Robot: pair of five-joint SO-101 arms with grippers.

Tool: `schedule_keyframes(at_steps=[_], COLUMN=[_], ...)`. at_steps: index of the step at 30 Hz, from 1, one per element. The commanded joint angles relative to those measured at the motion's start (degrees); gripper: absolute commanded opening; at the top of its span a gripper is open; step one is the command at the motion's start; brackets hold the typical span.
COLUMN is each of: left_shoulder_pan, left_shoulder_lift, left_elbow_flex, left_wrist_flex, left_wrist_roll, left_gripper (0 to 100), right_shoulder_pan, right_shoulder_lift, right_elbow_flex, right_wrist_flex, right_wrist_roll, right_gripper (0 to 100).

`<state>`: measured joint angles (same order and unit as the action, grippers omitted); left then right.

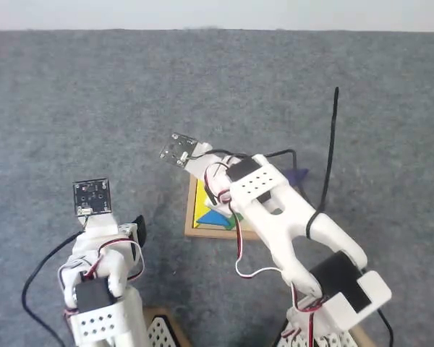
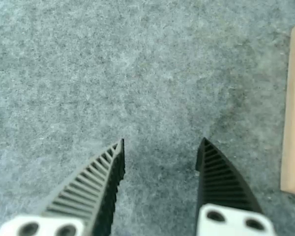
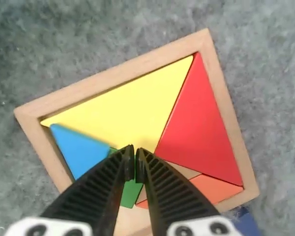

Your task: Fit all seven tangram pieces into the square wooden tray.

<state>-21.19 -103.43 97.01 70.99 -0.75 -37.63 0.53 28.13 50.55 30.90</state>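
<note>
- The grey, felt-like desk (image 1: pixel 94 94) carries everything, and the tray lies on it in front of my two arms.
- My right arm (image 1: pixel 289 217) stretches over the tray in the high view and hides most of it. Only two wooden sides and a small patch of colours show past the arm there.
- The square wooden tray (image 3: pixel 113 78) shows almost whole from my right wrist, though my own fingers cover part of one side. From my left wrist just one pale wooden edge of it shows, cut off by the frame.
- My right end effector (image 3: pixel 134 157) hangs over the middle of the tray, clenched with the tips nearly touching. I can make out nothing between them.
- My left end effector (image 2: pixel 160 143) is released, jaws wide apart, over bare desk beside the tray and apart from it.
- The yellow triangle (image 3: pixel 132 113) is seated in the tray along one side.
- The red triangle (image 3: pixel 199 128) is seated touching the yellow one, along the neighbouring side.
- The blue triangle (image 3: pixel 81 150) sits in a corner of the tray against the yellow one.
- The orange piece (image 3: pixel 216 187) lies in the tray against the red triangle, with bare wood beside it.
- The green piece (image 3: pixel 130 191) is in the tray, mostly behind my fingers, so I cannot tell its shape.
- The dark blue piece (image 3: pixel 247 217) lies on the desk just outside a tray corner, cut off by the frame.
</note>
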Motion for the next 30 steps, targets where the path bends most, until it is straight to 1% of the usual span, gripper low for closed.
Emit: schedule_keyframes(at_steps=[1,4,9,17,19,22,25,28,30], left_shoulder_pan=[-0.26,-0.26,-0.26,-0.26,-0.26,-0.26,-0.26,-0.26,-0.26], left_shoulder_lift=[-1.05,-1.05,-1.05,-1.05,-1.05,-1.05,-1.05,-1.05,-1.05], left_elbow_flex=[-0.57,-0.57,-0.57,-0.57,-0.57,-0.57,-0.57,-0.57,-0.57], left_wrist_flex=[0.26,0.26,0.26,0.26,0.26,0.26,0.26,0.26,0.26], left_wrist_roll=[-0.26,-0.26,-0.26,-0.26,-0.26,-0.26,-0.26,-0.26,-0.26], left_gripper=[23,23,23,23,23,23,23,23,23], right_shoulder_pan=[-2.07,-3.47,-3.74,-2.33,0.22,6.46,14.64,22.37,25.54], right_shoulder_lift=[-0.22,-0.4,-0.22,-1.19,-3.56,-10.51,-15.25,-14.9,-12.26], right_elbow_flex=[1.58,2.29,2.29,2.29,1.93,2.02,2.11,1.93,1.32], right_wrist_flex=[-2.95,-2.68,-1.98,-1.8,0.13,2.59,5.14,3.65,2.07], right_wrist_roll=[-0.35,-0.18,-0.09,-0.09,0.0,-0.62,-4.57,-8.35,-10.81], right_gripper=[0.8,0.8,0.8,0.8,0.8,0.8,0.8,0.9,0.9])
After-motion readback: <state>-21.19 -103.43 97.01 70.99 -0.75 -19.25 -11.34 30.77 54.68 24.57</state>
